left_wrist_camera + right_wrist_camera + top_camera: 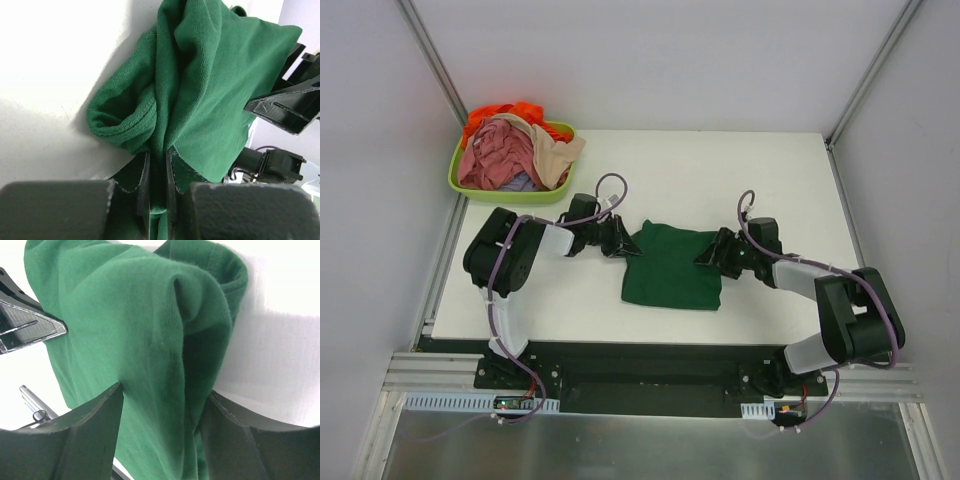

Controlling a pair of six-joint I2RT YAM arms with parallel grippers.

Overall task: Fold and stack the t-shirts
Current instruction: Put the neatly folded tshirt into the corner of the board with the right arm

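A dark green t-shirt [672, 265] lies partly folded in the middle of the white table. My left gripper [623, 240] is at its left edge and is shut on a pinch of the green cloth [200, 90], with the jaws [157, 162] close together and a bunched fold lifted off the table. My right gripper [710, 255] is at the shirt's right edge. Its jaws [160, 407] stand wide apart with the green cloth [140, 330] between them, not squeezed. Pink [495, 155], orange [505, 112], beige [560, 150] and lavender [520, 183] shirts are heaped in the tub.
The lime-green plastic tub [470, 187] stands at the table's far left corner. The table surface [770, 180] is white, with walls and frame posts on the left, right and back. The black rail holding the arm bases runs along the near edge.
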